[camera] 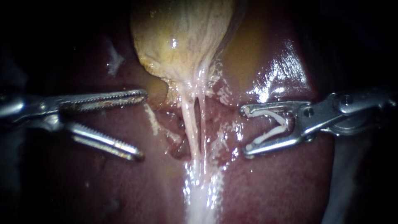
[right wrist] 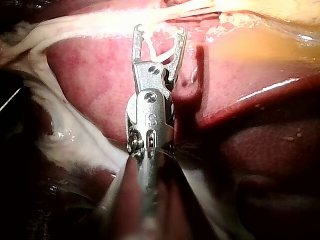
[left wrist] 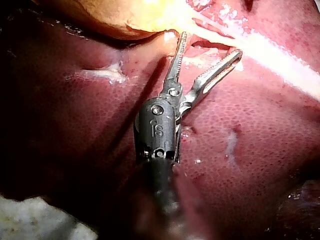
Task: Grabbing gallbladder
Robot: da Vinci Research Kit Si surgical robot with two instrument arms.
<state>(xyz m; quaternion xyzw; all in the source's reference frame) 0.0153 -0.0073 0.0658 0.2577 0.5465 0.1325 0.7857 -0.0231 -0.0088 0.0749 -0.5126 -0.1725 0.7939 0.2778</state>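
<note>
The pale yellow gallbladder (camera: 182, 37) hangs at the top centre, also seen ahead of my left instrument (left wrist: 115, 15). From its neck, thin whitish tubes (camera: 192, 124) run down over the liver (camera: 103, 182). My left instrument (camera: 141, 124) has its serrated jaws open, the upper tip close to the gallbladder's lower edge, with nothing gripped (left wrist: 210, 44). My right instrument (camera: 245, 132) stands right of the tubes, its jaws spread and holding a white V-shaped clip (camera: 273, 124); the jaw tips (right wrist: 159, 30) stop short of the tubes (right wrist: 100, 22).
Wet red liver (left wrist: 250, 135) surrounds both instruments. A yellow-stained patch (camera: 248, 49) lies right of the gallbladder. White stringy tissue (right wrist: 65, 135) spreads beside the right shaft. A pale gauze-like patch (left wrist: 35, 220) shows beside the left shaft.
</note>
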